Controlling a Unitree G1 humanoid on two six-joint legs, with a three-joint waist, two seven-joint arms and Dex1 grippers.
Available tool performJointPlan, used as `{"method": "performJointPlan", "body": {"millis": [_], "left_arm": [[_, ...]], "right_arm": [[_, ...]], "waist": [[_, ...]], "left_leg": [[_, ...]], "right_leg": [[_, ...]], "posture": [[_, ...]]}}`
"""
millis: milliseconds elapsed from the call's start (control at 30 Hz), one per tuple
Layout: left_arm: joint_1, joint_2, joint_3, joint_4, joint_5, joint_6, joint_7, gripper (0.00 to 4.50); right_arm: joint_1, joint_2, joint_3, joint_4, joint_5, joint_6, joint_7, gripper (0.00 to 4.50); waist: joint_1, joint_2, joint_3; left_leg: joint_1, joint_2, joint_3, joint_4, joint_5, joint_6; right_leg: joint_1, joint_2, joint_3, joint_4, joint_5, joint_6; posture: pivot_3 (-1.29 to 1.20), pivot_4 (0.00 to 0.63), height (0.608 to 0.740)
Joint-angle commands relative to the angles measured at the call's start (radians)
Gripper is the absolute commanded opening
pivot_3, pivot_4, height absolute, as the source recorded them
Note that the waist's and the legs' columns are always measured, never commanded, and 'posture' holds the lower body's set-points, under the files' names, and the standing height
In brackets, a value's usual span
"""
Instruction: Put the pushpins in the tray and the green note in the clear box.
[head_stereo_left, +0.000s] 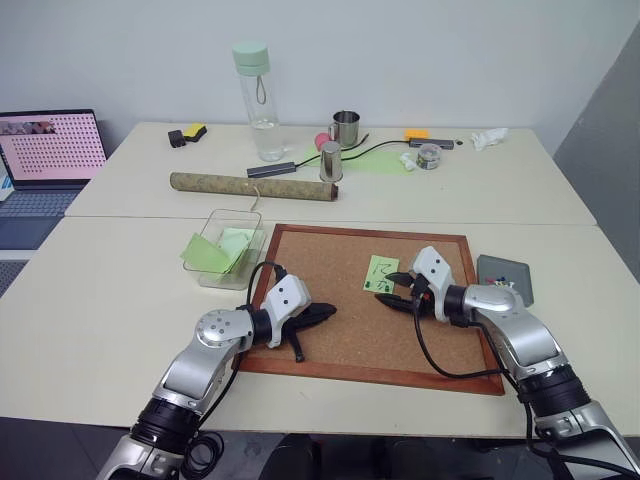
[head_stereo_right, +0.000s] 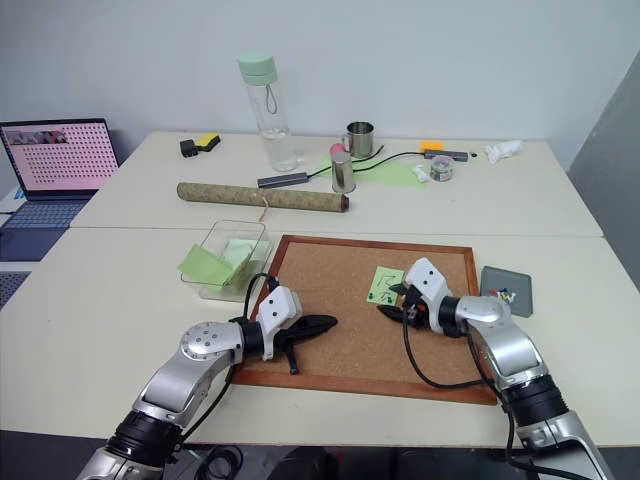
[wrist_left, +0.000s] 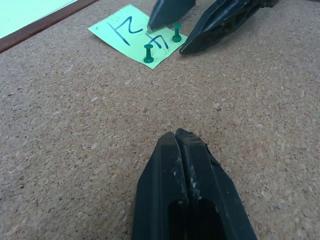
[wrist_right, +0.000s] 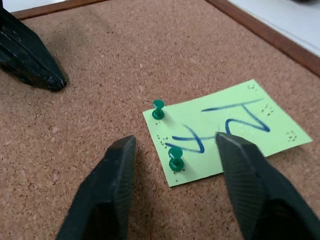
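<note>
Centre-frame on the cork board (head_stereo_left: 340, 300), we see our right gripper (wrist_right: 175, 167), jaws part-open and empty, straddling a green pushpin (wrist_right: 175, 159) in the green note (wrist_right: 227, 130); our left gripper (wrist_left: 187, 170), jaws shut, waits farther off.

table (head_stereo_left: 120, 300) | on it: cork board (head_stereo_left: 330, 270); clear box (head_stereo_left: 232, 248); tray (head_stereo_left: 505, 279); laptop (head_stereo_left: 45, 165)

1. A cork board (head_stereo_right: 350, 300) lies on the counter (head_stereo_right: 90, 290), with the green note (head_stereo_right: 385, 284) on its right half.
2. The right tool (head_stereo_right: 392, 302) sits at the note's lower edge, fingers parted.
3. The left tool (head_stereo_right: 322, 325) rests closed on the board.
4. The tray (head_stereo_right: 505, 290) lies right of the board; the clear box (head_stereo_right: 228, 258) lies left.
</note>
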Motion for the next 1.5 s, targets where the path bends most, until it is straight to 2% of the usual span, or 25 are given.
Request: {"method": "performJointPlan", "body": {"millis": [33,267,467,967,1133,1267,1500], "left_arm": [[0.031,0.015,-0.015,0.035,0.04,0.037,0.01,0.0],[0.032,0.017,-0.018,0.037,0.041,0.036,0.008,0.0],[0.031,0.019,-0.023,0.043,0.048,0.029,0.008,0.0],[0.033,0.019,-0.027,0.044,0.049,0.031,0.007,0.0],[0.033,0.02,-0.029,0.045,0.05,0.031,0.004,0.0],[0.035,0.022,-0.031,0.045,0.051,0.029,0.003,0.0],[0.036,0.029,-0.034,0.046,0.051,0.023,-0.002,0.0]], "right_arm": [[-0.008,-0.005,-0.027,-0.019,0.019,-0.028,0.021,1.38],[-0.004,0.012,-0.038,-0.024,0.032,-0.027,0.02,0.02],[-0.003,0.025,-0.068,-0.065,0.067,-0.01,0.021,0.01],[-0.019,0.033,-0.19,-0.235,0.286,0.21,-0.003,0.01],[-0.034,0.02,-0.271,-0.273,0.375,0.295,-0.043,0.01],[-0.02,-0.042,-0.359,-0.3,0.414,0.333,-0.059,0.01],[0.057,-0.257,-0.432,-0.203,0.264,0.194,-0.041,0.01]], "waist": [[0.0,0.0,0.0],[0.0,0.0,0.0],[0.0,0.0,0.0],[0.001,0.0,0.0],[0.001,0.0,0.0],[0.001,0.0,0.001],[0.003,0.0,0.0]], "left_leg": [[0.0,0.0,0.0,0.0,0.0,0.0],[0.0,0.0,0.0,0.0,0.0,0.0],[0.0,0.0,0.0,0.0,0.0,0.0],[0.0,0.0,-0.001,-0.001,0.0,0.0],[0.0,0.0,-0.001,-0.001,0.0,0.0],[0.0,0.0,-0.001,-0.002,0.0,0.0],[0.0,0.0,0.0,-0.008,0.0,0.0]], "right_leg": [[0.0,0.0,0.0,0.0,0.0,0.0],[0.0,0.0,0.0,0.0,0.0,0.0],[0.0,0.0,0.0,0.0,0.0,0.0],[0.0,0.0,0.0,-0.001,0.0,0.0],[0.0,0.0,0.0,-0.001,0.0,0.0],[0.0,0.0,0.0,-0.001,0.0,0.0],[0.0,0.0,0.0,-0.005,0.0,0.0]], "posture": [[0.0,0.15,0.74],[0.0,0.15,0.74],[0.0,0.15,0.74],[0.0,0.15,0.74],[0.0,0.15,0.74],[0.0,0.15,0.74],[0.0,0.15,0.74]]}}
